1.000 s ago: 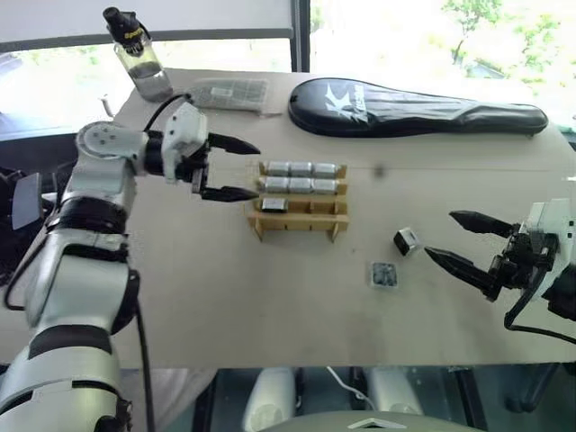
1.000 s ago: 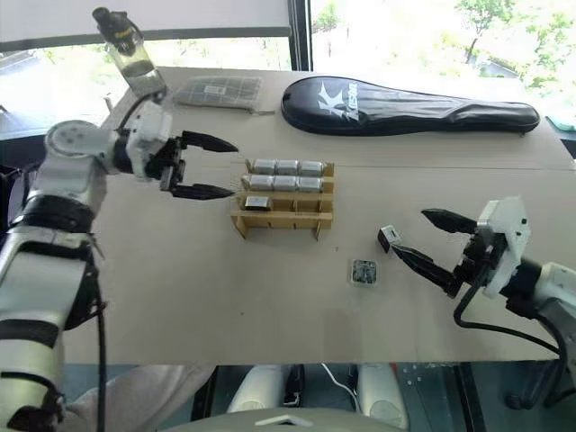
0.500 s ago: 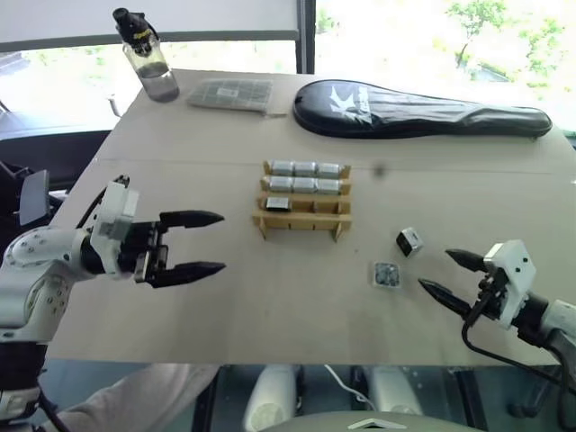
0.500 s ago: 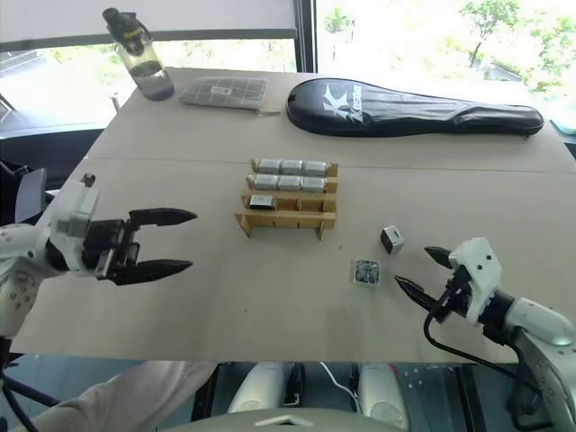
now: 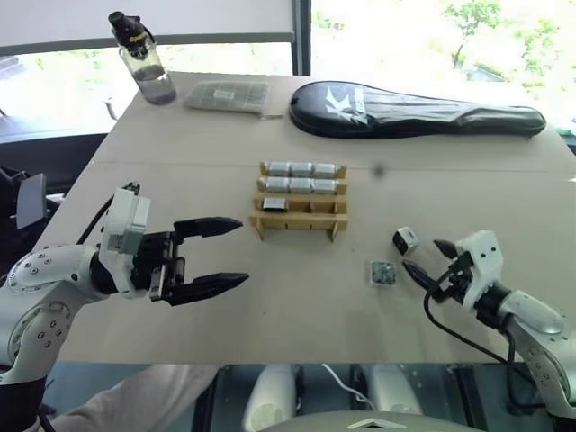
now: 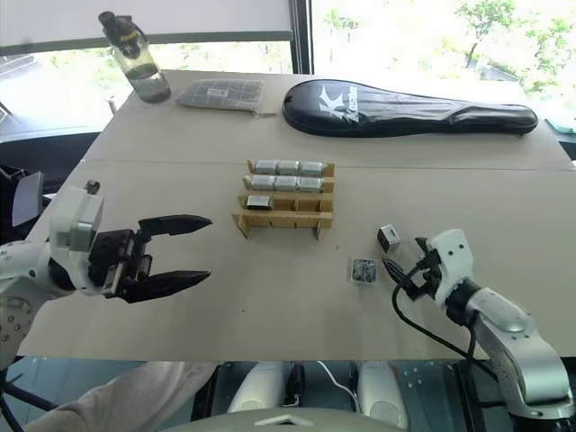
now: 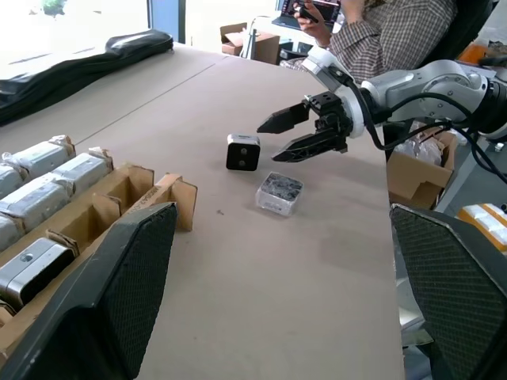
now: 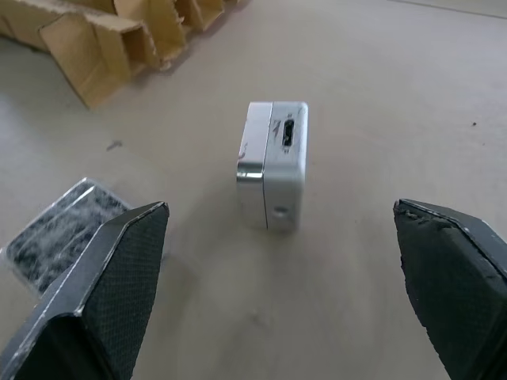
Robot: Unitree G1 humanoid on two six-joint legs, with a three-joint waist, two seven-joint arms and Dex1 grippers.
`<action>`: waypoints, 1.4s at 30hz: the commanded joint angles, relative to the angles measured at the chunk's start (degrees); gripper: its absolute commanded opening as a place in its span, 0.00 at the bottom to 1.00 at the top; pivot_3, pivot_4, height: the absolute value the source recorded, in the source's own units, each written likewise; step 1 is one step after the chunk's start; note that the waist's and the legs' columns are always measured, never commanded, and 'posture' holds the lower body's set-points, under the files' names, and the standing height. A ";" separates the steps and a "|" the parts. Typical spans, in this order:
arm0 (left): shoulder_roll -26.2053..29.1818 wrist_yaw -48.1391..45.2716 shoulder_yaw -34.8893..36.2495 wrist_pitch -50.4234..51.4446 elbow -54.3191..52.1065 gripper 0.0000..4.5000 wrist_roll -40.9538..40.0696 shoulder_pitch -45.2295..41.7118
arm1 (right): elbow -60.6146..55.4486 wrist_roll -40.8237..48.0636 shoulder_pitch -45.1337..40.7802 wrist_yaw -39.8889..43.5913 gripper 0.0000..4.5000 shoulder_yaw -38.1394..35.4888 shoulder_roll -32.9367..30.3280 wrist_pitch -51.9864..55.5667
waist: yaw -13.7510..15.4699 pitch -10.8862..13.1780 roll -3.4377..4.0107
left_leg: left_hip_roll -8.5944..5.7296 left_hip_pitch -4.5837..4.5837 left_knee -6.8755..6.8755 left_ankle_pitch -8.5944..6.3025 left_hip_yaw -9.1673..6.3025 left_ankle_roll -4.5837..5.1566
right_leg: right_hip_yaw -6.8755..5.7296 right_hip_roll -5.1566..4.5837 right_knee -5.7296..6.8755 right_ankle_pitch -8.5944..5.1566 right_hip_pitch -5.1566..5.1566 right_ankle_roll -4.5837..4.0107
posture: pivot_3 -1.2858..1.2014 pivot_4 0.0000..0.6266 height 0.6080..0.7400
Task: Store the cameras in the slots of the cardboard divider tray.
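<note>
Bright daylight from the windows falls across a tan table [image 5: 180,144], where the cardboard divider tray [image 5: 301,212] stands near the middle with its three rows of slots. Its two far rows are full, three wrapped silver-grey cameras [image 5: 303,168] in each, and the near row has one more camera in its left-hand slot [image 5: 274,204], the other two slots standing bare. To the right of the tray, well apart from it, a loose white camera with a black lens face [image 5: 406,239] rests on the tabletop, and just beside it, nearer the table's front edge, lies a small clear square packet with something dark and speckled inside [image 5: 384,274]. The right gripper [image 5: 426,260] sits low over the table just next to the loose camera, fingers spread wide with the camera lying ahead of the gap between them, touching nothing. The left gripper [image 5: 225,255] hangs over the front left part of the table, pointing toward the tray but well short of it, its two black fingers apart and holding nothing. Along the far edge sit a water bottle with a black cap [image 5: 142,57], a flat grey gridded packet [image 5: 229,94] and a long black racket case [image 5: 414,110]. In the left wrist view a person in a plaid shirt [image 7: 380,36] sits beyond the table.
</note>
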 commanded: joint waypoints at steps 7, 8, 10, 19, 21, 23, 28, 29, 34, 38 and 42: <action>-0.03 -1.36 2.32 1.10 -1.15 1.00 -0.84 -2.16 | -0.96 -3.72 -3.41 -6.02 0.79 4.04 5.17 0.66 | 0.05 0.02 0.03 | 0.00 -0.01 -0.01 0.00 -0.02 0.00 | -0.02 0.00 0.01 0.00 -0.02 -0.01 | 0.52 0.24 1.00; 0.09 -1.60 2.11 1.07 -1.05 1.00 -0.52 -2.40 | -0.53 -4.06 -3.90 -5.77 0.70 4.20 5.00 0.36 | 0.04 0.02 0.03 | -0.01 -0.02 0.00 0.00 -0.02 0.00 | -0.02 -0.01 0.00 0.00 -0.01 -0.01 | 0.52 0.24 1.00; 0.07 -1.85 1.76 1.11 -0.85 1.00 -0.15 -2.90 | -0.02 -4.25 -4.77 -5.73 0.48 3.92 5.00 0.52 | 0.00 0.02 0.03 | -0.03 -0.02 0.00 0.00 0.00 0.00 | 0.00 -0.02 -0.01 0.00 -0.01 -0.01 | 0.52 0.24 1.00; -0.15 -2.51 0.90 1.07 -0.05 1.00 1.25 -5.07 | 1.20 -4.64 -5.71 -5.48 0.16 3.14 4.69 0.32 | -0.01 0.02 0.04 | -0.01 -0.01 -0.03 0.00 -0.02 -0.01 | -0.02 0.02 -0.01 0.00 -0.02 -0.01 | 0.52 0.24 1.00; -0.17 -2.56 0.84 1.19 -0.05 1.00 1.37 -5.46 | 1.43 -4.68 -6.08 -4.99 0.16 2.95 4.45 -0.41 | -0.01 0.02 0.03 | -0.01 -0.01 -0.03 0.00 0.00 0.00 | -0.01 0.01 -0.01 0.00 -0.02 -0.01 | 0.52 0.24 1.00; -0.04 -2.68 1.09 1.54 0.04 1.00 1.21 -5.87 | 1.04 -4.03 -7.06 -3.16 0.16 2.90 3.71 -1.29 | -0.01 0.02 0.04 | -0.01 -0.01 -0.02 0.00 0.00 0.00 | -0.01 0.00 -0.01 -0.01 -0.02 -0.01 | 0.52 0.24 1.00; 0.55 -3.96 1.11 1.42 2.00 1.00 2.25 -7.18 | 2.58 -3.32 -15.06 9.44 0.16 6.53 -2.79 -4.71 | -0.21 0.11 0.17 | -0.01 -0.01 -0.02 0.00 -0.01 0.00 | -0.02 0.02 -0.01 -0.01 -0.02 -0.01 | 0.52 0.24 1.00; 0.61 -4.38 1.04 1.10 2.56 1.00 2.65 -7.42 | 3.95 -2.78 -18.31 13.82 0.16 7.81 -4.44 -5.95 | -0.44 0.11 0.18 | -0.01 -0.02 -0.02 0.00 0.03 0.00 | 0.00 0.02 -0.01 0.00 -0.07 -0.01 | 0.52 0.24 1.00; 0.01 -4.70 1.52 -0.69 5.46 1.00 4.66 -9.44 | 16.02 -2.58 -34.52 28.32 0.16 14.00 -5.96 -9.19 | -1.26 0.11 0.14 | 0.07 -0.04 -0.05 -0.01 -0.07 0.03 | -0.04 0.21 -0.01 0.04 -0.09 0.05 | 0.52 0.24 1.00; -0.05 -2.91 3.71 -3.57 7.92 1.00 8.59 -9.49 | 32.42 -7.67 -48.97 36.86 0.16 20.90 -0.59 -18.65 | -1.56 0.12 0.15 | 0.08 -0.20 -0.06 0.00 -0.03 0.01 | 0.02 0.23 -0.01 0.13 -0.26 0.16 | 0.52 0.24 1.00; 0.43 0.46 5.77 -4.69 8.36 1.00 13.60 -5.68 | 50.92 -13.88 -59.30 42.64 0.16 25.03 4.62 -31.72 | -1.71 0.13 0.16 | 0.08 -0.32 -0.09 -0.01 0.06 0.01 | 0.07 0.23 -0.01 0.15 -0.45 0.18 | 0.52 0.24 1.00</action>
